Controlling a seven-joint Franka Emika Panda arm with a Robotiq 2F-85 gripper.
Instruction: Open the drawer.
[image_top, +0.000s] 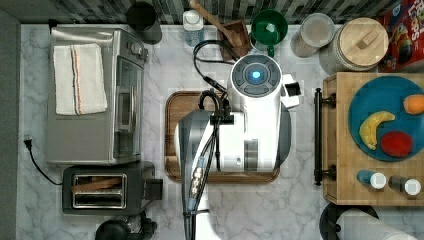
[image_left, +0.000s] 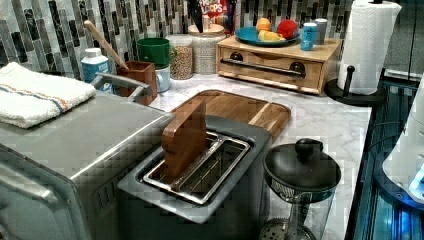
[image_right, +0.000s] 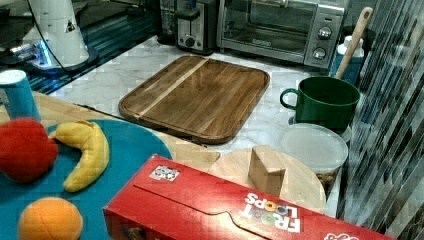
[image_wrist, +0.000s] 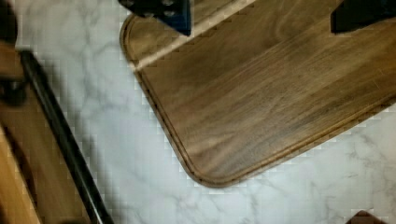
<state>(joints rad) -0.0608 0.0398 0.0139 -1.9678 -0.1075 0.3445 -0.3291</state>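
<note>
Drawer (image_left: 270, 67) shut, flush in its bamboo box, upper centre-right of the left view; black bar handle (image_left: 265, 66) across its front. Top view: handle (image_top: 317, 136) runs vertically at the right, just off the white arm (image_top: 252, 120). Arm sits over the walnut cutting board (image_top: 172, 135) at frame centre. Wrist view: gripper (image_wrist: 261, 16) spread wide, two dark fingertips (image_wrist: 163, 10) well apart, holding nothing, above the board (image_wrist: 261, 102); handle (image_wrist: 60, 140) beside it across bare marble counter (image_wrist: 116, 116)
</note>
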